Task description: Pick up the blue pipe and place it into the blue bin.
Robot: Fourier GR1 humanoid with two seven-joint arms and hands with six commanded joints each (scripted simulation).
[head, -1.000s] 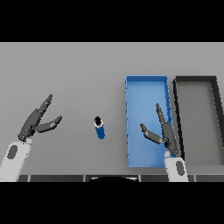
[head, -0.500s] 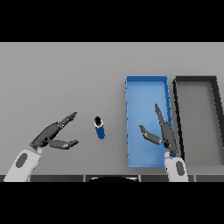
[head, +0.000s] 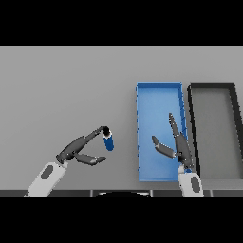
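Reaching stage: left hand (head: 76,151) has its fingers spread apart, tips touching the top of the blue pipe (head: 108,140), thumb below, nothing clamped. Next: close around it. Right hand (head: 176,144) hovers, fingers spread, over the blue bin (head: 158,92).

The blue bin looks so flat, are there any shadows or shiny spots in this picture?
Head view: light is even, no glare anywhere; the blue bin and the black bin show only faintly darker inner walls; no clear shadow under the blue pipe or the left hand.
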